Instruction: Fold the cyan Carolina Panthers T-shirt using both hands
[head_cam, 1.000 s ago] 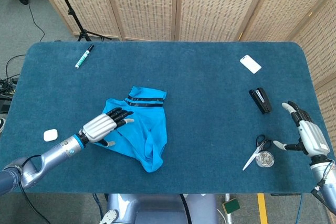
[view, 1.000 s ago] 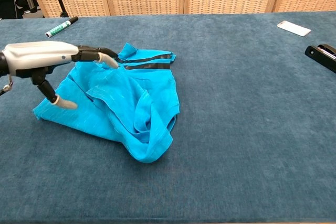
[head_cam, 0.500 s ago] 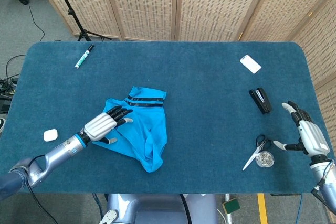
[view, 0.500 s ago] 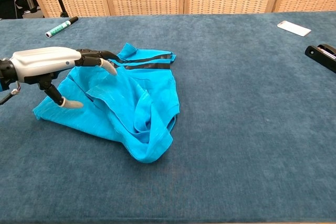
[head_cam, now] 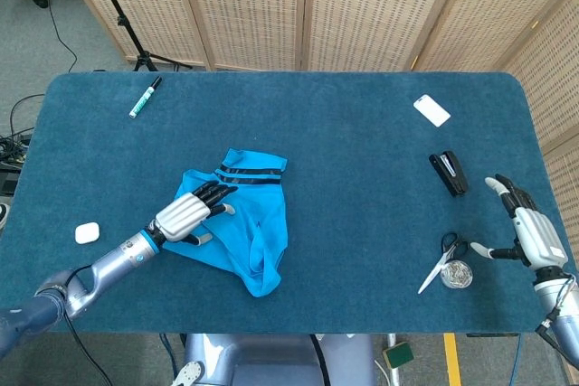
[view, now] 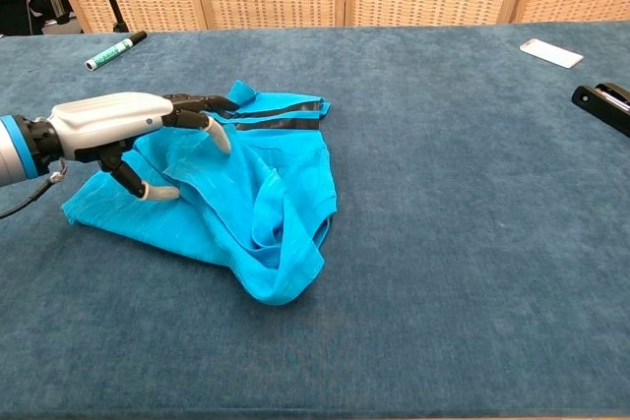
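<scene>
The left hand (head_cam: 187, 213) has slid forward over the cyan T-shirt (head_cam: 258, 223) since a second ago: its dark fingers (view: 202, 103) now reach up toward the two black stripes (view: 279, 115) at the shirt's far edge, where earlier they stopped short of them. The hand is spread flat, palm down, with the thumb angled down toward the cloth; it holds nothing, and whether the fingers actually press on the fabric cannot be told. The shirt itself has not shifted; it lies crumpled left of the table's middle, with a bunched fold at its near edge.

From the left, a small white object (head_cam: 86, 232) sits near the table's (head_cam: 344, 151) left edge, and a green-and-white marker (head_cam: 144, 97) lies at the far left corner; the print on its barrel is too small to read. No team name or logo shows on the shirt as it lies.

Further right are a white card-like object (head_cam: 431, 110) and a black stapler (head_cam: 449, 173). Scissors (head_cam: 441, 261) lie near the front edge, just beside a small round silvery object (head_cam: 459, 274). The right hand (head_cam: 531, 230) hovers at the table's right edge, fingers apart and empty, as it was before.
</scene>
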